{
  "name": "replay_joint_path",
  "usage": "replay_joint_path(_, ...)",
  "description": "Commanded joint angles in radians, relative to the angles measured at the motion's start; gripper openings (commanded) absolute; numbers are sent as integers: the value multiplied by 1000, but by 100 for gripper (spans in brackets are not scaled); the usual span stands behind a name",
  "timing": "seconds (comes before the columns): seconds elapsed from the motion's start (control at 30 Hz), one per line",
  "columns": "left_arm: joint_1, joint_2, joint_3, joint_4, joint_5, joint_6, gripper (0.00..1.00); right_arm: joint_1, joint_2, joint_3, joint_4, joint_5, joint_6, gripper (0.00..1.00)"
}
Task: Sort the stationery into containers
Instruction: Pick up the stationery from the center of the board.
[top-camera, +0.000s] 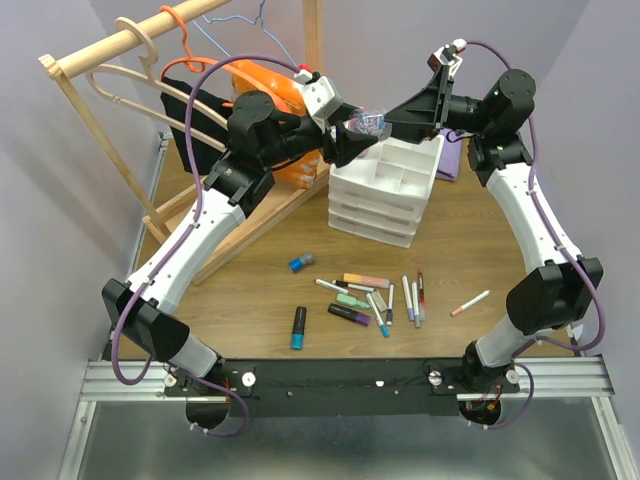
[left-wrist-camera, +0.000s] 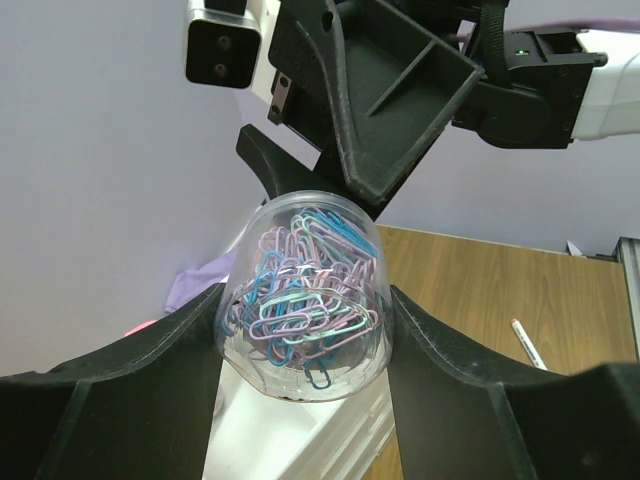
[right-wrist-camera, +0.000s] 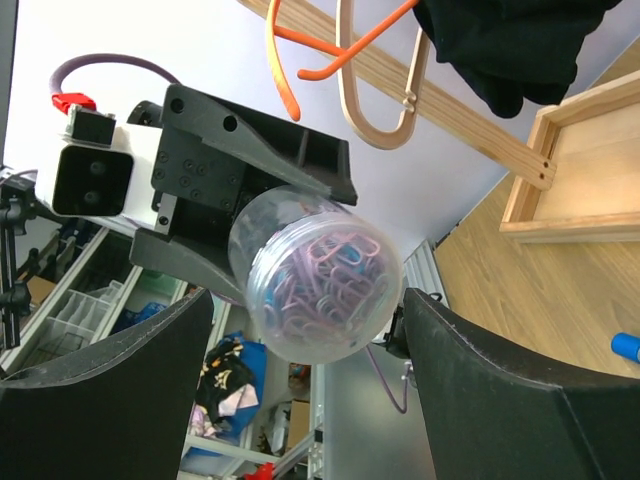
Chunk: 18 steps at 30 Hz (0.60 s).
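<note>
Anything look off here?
Yes: a clear jar of paper clips hangs in mid-air above the organiser, clamped in the jaws of the left gripper; the right gripper, jaws open, surrounds it. Nothing spilled. Pens lie loose on the table.

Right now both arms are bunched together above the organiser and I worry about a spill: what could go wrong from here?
1. The left gripper holds the clear jar of paper clips in mid-air over the organiser; a slip could scatter clips across compartments and table.
2. The open right gripper straddles the jar's end, close to the left gripper, so closing off-centre might knock it loose.
</note>
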<state>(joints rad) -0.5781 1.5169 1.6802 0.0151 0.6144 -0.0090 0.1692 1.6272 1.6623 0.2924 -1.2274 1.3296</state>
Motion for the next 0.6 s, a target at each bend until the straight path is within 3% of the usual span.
replay_joint_path(0.0, -12, -31, 3, 48, 16, -13, 0, 13, 28, 17, -13, -20, -24, 84)
replay_joint_path(0.4, -31, -17, 9, 63, 10, -9, 0, 21, 37, 5, -16, -24, -24, 69)
replay_joint_path(0.57, -35, -6, 16, 86, 4, -22, 0, 29, 33, -18, -7, -35, -12, 73)
